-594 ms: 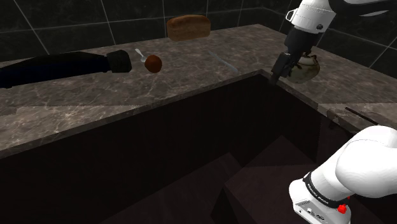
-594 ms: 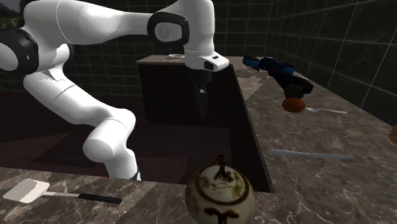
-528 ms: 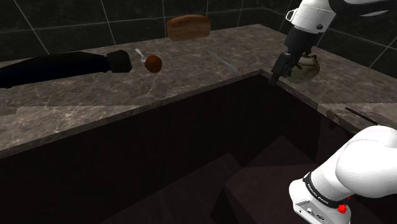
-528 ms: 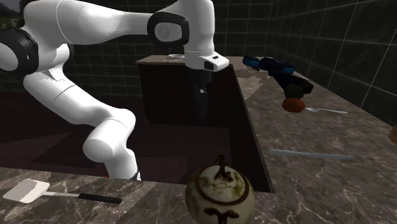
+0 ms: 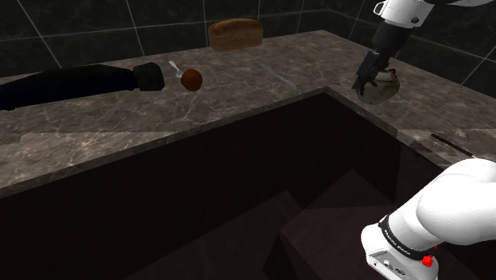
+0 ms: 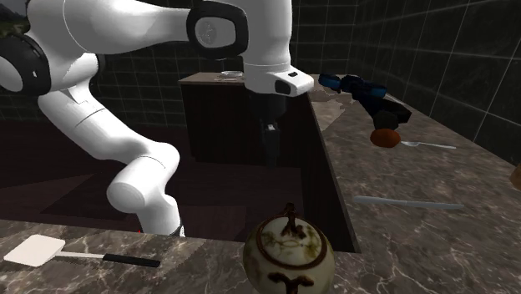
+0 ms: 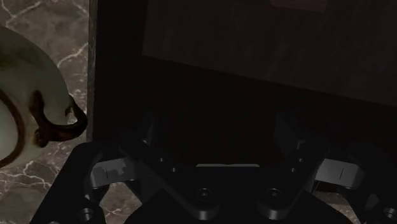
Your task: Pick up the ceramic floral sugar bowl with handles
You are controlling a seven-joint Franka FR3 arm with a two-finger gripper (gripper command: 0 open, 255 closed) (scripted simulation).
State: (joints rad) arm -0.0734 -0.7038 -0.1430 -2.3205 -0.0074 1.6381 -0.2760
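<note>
The round sugar bowl (image 6: 288, 246) sits on the desk (image 6: 417, 242), close to its inner edge. The hand (image 5: 362, 84) hangs just beside it, fingers wide apart, not touching it.

I'm scanning every view for writing and there's nothing I can read. The nearest thing to it is a line of tiny pale lettering on the dark band (image 5: 395, 236) round the lower joint of the arm (image 5: 445, 208), down in the shoulder view's lower right, and it's too small for me to make out a single letter.
</note>
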